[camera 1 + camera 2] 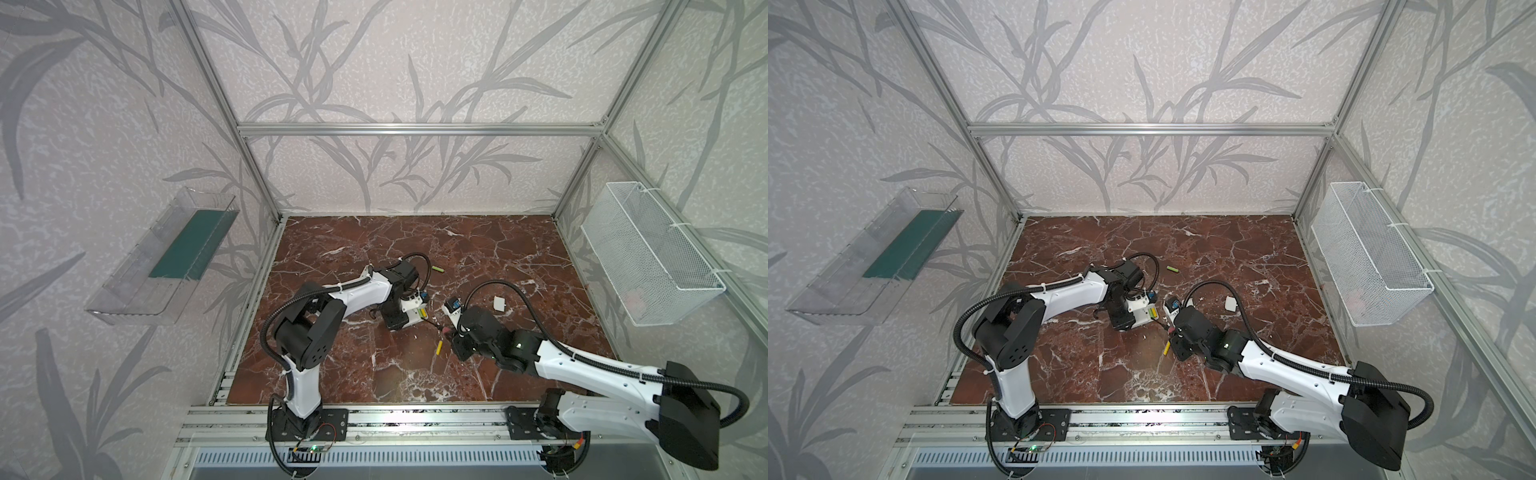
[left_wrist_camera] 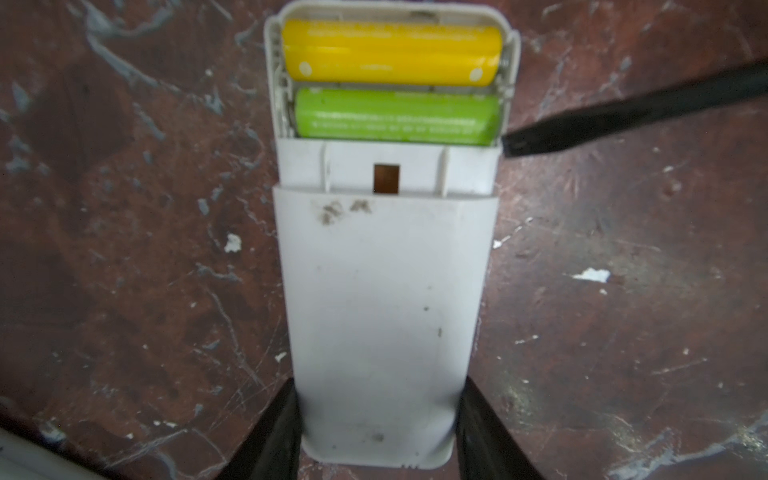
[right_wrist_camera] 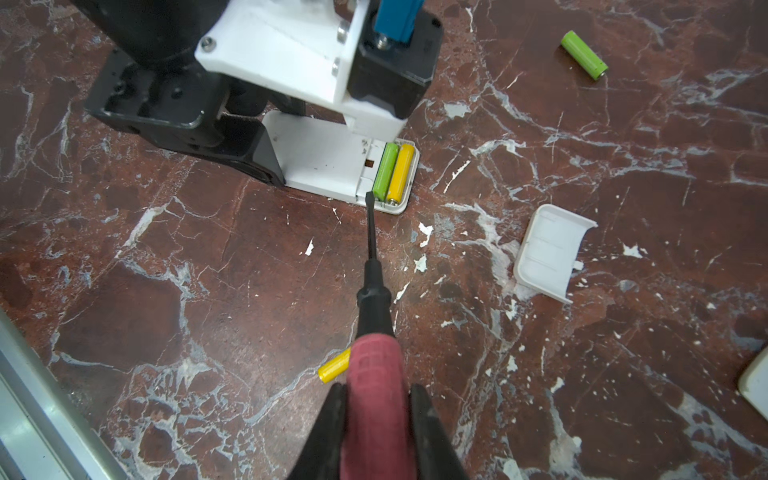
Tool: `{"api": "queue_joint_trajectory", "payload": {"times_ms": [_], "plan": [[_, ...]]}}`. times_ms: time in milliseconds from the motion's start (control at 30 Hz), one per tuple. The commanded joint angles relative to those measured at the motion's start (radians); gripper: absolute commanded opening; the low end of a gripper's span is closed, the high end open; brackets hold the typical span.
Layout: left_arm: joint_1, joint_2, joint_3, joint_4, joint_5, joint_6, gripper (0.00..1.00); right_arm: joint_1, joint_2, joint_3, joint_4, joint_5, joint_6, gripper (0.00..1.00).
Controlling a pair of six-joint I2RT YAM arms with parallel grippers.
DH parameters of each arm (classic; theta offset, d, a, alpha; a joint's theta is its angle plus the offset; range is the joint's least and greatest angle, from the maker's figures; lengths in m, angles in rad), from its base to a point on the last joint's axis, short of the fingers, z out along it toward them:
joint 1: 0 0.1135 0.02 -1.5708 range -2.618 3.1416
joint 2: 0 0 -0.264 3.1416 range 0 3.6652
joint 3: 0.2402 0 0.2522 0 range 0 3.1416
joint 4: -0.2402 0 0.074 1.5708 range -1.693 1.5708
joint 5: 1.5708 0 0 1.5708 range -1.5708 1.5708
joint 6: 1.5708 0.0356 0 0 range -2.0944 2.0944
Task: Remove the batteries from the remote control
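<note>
L: left gripper (image 2: 378, 415) clamped on the remote (image 2: 382, 291) by its sides | bay ahead of its fingers open; seated green battery (image 2: 397, 118) and seated yellow battery (image 2: 390, 52) side by side inside | R: right gripper (image 3: 377, 388) pinching screwdriver (image 3: 371, 266) handle, tip at seated green battery's end | loose yellow battery (image 3: 333, 365) just beside right gripper; loose green battery (image 3: 584, 54) well beyond the tip
</note>
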Motion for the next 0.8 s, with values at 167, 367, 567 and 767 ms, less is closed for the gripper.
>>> {"api": "queue_joint_trajectory", "payload": {"times_ms": [167,367,567,767], "plan": [[-0.013,0.068,-0.016,-0.009,0.055,-0.005,0.11,0.001,0.007,0.002,0.0,0.003,-0.003,0.0],[-0.012,0.071,-0.014,-0.009,0.055,-0.006,0.11,0.001,0.003,-0.001,-0.022,0.022,0.005,0.0],[-0.013,0.071,-0.014,-0.011,0.055,-0.006,0.11,0.001,0.005,-0.01,-0.013,0.026,0.011,0.0],[-0.012,0.072,-0.013,-0.011,0.055,-0.007,0.11,0.001,0.031,-0.012,0.014,0.029,0.015,0.0]]}}
